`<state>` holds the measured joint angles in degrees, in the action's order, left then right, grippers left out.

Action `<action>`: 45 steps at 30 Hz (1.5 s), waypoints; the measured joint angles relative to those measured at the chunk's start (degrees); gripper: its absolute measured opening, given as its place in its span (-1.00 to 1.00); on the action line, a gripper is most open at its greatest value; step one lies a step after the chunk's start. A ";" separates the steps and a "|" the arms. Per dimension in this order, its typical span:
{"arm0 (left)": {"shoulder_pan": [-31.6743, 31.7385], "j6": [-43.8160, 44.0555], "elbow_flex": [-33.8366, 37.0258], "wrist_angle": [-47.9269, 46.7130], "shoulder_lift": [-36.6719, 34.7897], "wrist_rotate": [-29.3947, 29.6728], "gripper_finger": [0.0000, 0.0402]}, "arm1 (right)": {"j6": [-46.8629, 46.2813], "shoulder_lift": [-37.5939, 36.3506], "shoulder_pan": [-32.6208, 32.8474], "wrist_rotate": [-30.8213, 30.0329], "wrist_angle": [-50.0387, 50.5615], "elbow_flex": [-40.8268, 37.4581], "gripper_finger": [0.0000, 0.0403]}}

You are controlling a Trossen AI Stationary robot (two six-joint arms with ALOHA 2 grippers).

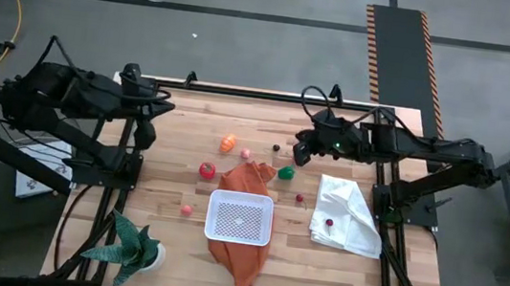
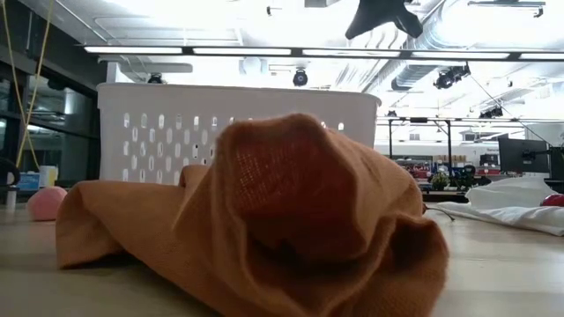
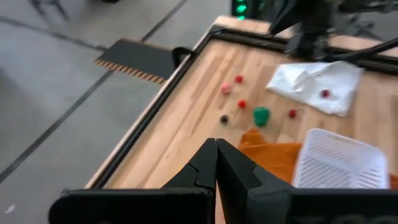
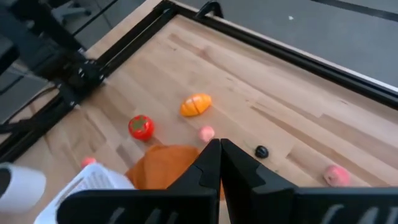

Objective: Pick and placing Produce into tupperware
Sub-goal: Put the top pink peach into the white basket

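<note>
The white tupperware (image 1: 240,217) stands on a crumpled orange cloth (image 1: 241,247) at the table's middle, near side. Produce lies loose on the wood around it: an orange piece (image 1: 227,143), a red tomato (image 1: 207,169), a green piece (image 1: 285,172), a small pink one (image 1: 245,153), a dark one (image 1: 276,148) and a pink one (image 1: 187,209). My left gripper (image 1: 145,135) hangs shut above the table's left side. My right gripper (image 1: 302,155) hangs shut above the far middle, over the dark and green pieces. Both sets of fingers (image 3: 216,163) (image 4: 219,163) hold nothing.
A white cloth (image 1: 348,214) lies at the right with a small red piece (image 1: 330,222) on it. A green spiky potted plant (image 1: 133,245) stands at the near left corner. A dark frame rims the table. Bare wood shows at the far left.
</note>
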<state>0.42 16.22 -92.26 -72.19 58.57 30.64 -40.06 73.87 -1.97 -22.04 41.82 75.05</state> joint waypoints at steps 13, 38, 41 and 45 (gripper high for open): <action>24.60 -10.65 13.20 13.28 -0.15 -27.72 -1.00 | -2.14 0.95 -4.14 0.39 1.12 -0.02 -1.00; 35.20 0.75 32.45 23.38 0.15 -35.16 -1.00 | 13.43 22.04 -18.87 11.59 13.58 -0.11 -0.26; 35.20 0.75 32.45 24.17 0.53 -36.57 -1.00 | 12.47 22.60 -20.57 11.63 14.31 -0.13 -0.21; 35.20 0.72 32.45 25.39 0.63 -38.49 -1.00 | 10.03 22.58 -22.86 11.82 13.73 -0.81 -0.14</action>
<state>35.62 16.94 -59.81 -46.79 59.20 -7.85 -30.03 96.44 -24.83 -10.23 55.56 74.23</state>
